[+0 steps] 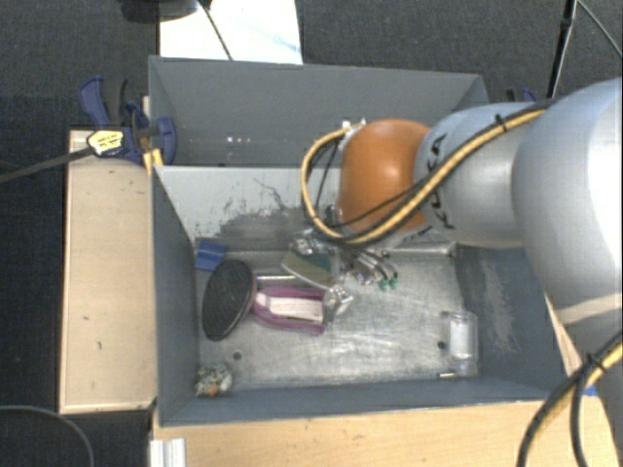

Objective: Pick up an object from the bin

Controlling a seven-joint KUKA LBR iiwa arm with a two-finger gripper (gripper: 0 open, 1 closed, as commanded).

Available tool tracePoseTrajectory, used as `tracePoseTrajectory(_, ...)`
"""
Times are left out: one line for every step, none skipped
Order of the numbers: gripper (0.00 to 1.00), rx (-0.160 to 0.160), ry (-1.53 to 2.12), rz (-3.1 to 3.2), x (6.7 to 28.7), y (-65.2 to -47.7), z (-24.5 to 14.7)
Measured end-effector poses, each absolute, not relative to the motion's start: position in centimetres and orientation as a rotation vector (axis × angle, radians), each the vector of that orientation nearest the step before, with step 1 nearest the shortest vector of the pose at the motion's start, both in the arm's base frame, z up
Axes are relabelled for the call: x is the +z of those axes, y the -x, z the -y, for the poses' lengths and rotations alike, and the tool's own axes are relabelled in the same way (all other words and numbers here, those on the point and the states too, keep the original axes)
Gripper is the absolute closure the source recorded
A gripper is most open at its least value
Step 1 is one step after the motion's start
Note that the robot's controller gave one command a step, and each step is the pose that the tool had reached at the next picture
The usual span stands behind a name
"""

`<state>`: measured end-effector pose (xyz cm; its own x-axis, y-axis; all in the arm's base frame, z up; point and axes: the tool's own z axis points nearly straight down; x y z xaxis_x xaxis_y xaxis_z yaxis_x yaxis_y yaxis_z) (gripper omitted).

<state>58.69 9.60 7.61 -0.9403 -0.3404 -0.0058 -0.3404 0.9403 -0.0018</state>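
Hand low near middle of grey metal bin; open or closed, cannot tell. Purple-and-white plastic handle-like piece just left of hand, long axis left-right, right end at hand. Black oval pad farther left.

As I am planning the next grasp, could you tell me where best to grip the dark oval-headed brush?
Probably by the purple handle, from above, closing across its width: the brush lies flat, and its dark oval head looks too wide.
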Motion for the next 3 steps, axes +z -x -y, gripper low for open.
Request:
tracePoseTrajectory(0.00,0.000,0.798,-3.030,7.8,-58.9,-11.2)
tracePoseTrajectory(1.00,-0.001,0.799,-3.030,7.8,-58.9,-11.2)
tracePoseTrajectory(1.00,-0.003,1.385,-2.810,21.2,-57.1,-10.2)
